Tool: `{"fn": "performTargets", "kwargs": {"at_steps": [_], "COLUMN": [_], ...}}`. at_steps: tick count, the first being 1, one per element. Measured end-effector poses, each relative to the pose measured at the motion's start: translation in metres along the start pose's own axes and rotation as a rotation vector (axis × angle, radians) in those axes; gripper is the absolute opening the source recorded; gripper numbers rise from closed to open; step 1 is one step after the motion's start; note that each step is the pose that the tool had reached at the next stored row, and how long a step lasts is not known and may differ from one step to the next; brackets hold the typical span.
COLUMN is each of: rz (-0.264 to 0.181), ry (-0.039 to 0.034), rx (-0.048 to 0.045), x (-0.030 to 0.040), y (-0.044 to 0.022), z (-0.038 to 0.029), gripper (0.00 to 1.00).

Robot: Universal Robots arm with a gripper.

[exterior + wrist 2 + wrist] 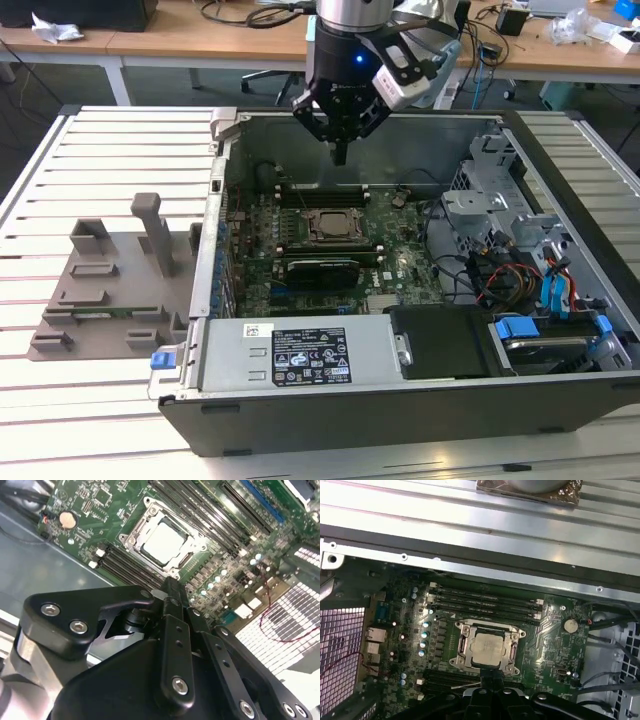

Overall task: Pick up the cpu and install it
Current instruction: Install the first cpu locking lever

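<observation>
Exterior view: the arm comes down from above, wrist vertical, and the tool (pixel 339 150) hangs over the open computer case (pixel 400 400), its black fingers drawn together to a single point with nothing between them. Directly below that point, down on the green motherboard (pixel 400 265), sits the socket (pixel 328 227) with the cpu (pixel 328 226) lying flat inside its metal frame. A grey fixture (pixel 110 280) rests on the slatted tabletop (pixel 100 150), well off to the exterior view's left of the tool.

Second wrist view: we look along the tool's black linkage, fingertips (pixel 172 592) pressed together and empty. Just beyond them, apart from the tips, the silvery cpu (pixel 162 542) is seated square in the socket (pixel 141 515). Memory slots (pixel 120 565) run between tool and socket; a coin battery (pixel 66 520) sits off to one side.

First wrist view: the closed tool (pixel 490 680) points straight at the cpu (pixel 487 648), clear of it, and the cpu lies level in the socket (pixel 462 650).
</observation>
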State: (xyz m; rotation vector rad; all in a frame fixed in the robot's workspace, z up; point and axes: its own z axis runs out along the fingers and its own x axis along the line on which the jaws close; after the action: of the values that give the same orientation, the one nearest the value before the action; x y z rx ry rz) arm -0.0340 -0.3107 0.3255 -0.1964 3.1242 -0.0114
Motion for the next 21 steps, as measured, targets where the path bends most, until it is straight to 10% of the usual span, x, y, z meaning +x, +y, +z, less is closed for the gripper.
{"fn": "performTargets", "kwargs": {"at_steps": [21], "rz": [0.051], "ry": [0.0006], "rx": [0.002], "x": [0.0126], "y": [0.0017], "z": [0.0016], "gripper": [0.11]}}
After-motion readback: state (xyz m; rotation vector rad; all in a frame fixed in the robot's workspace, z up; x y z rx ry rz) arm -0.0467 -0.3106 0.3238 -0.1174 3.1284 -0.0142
